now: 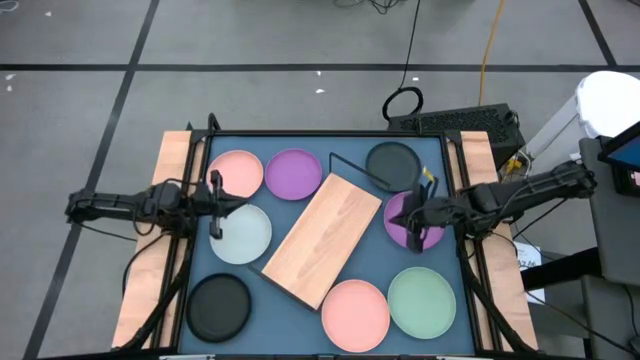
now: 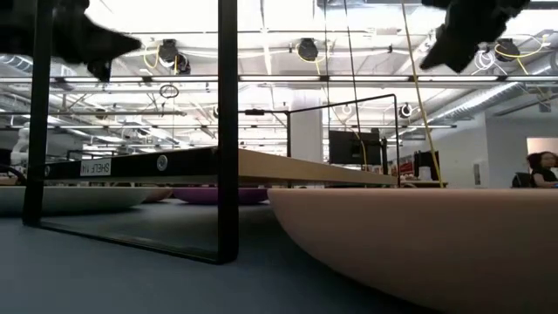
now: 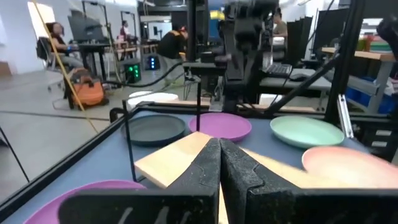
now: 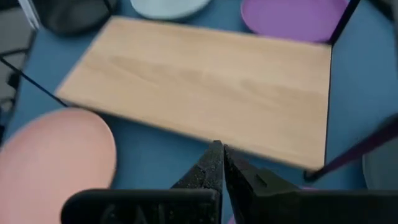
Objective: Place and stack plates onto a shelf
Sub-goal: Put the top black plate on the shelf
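Right gripper (image 1: pixel 412 216) hovering closed, empty, over purple plate (image 1: pixel 402 218) near desk's right edge; left gripper (image 1: pixel 216 198) closed over white-grey plate (image 1: pixel 240 233). Shelf (image 1: pixel 322 238) sitting mid-desk, bare. Risk: closed fingers descending, shoving plate instead of gripping rim.

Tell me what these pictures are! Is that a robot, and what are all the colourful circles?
Yes, it is a robot with two dark arms at a blue table. One picture looks straight down, one looks across at table height, and two come from little cameras on the arms' wrists.

The circles are plates: pink, purple, black, pale green and whitish ones lie around a wooden shelf in the middle. No plate is on the shelf yet.

The left gripper is by the whitish plate. The right gripper is over a purple plate. Both have their two fingers pinched shut, and neither holds anything.
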Tool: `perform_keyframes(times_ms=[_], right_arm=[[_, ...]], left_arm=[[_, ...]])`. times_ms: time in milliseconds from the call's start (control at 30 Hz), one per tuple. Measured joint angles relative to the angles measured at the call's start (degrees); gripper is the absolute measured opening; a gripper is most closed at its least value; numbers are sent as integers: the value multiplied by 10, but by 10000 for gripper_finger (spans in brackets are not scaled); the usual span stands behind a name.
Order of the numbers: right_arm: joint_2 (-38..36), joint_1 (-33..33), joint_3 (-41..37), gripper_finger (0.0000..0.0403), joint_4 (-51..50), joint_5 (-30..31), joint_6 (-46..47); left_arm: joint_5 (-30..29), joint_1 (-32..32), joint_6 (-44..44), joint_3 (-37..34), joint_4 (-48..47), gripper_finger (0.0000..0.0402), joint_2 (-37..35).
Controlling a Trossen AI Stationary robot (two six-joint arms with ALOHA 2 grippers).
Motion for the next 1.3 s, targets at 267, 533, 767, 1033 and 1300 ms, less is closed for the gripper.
perform_keyframes(times_ms=[267, 533, 767, 1033, 1300], right_arm=[[0, 0, -12, 0, -9, -2, -16], [0, 0, -12, 0, -8, -2, 4], [0, 0, -15, 0, -10, -2, 31], [0, 0, -61, 0, -10, -3, 86], [0, -8, -78, 0, -17, -2, 89]], left_arm=[[0, 0, -60, 184, -96, 3, 170], [0, -12, -66, 374, -243, 3, 320], [0, -50, -84, 427, -292, 3, 387], [4, -94, -81, 412, -285, 3, 429], [4, -99, -77, 401, -280, 3, 451]])
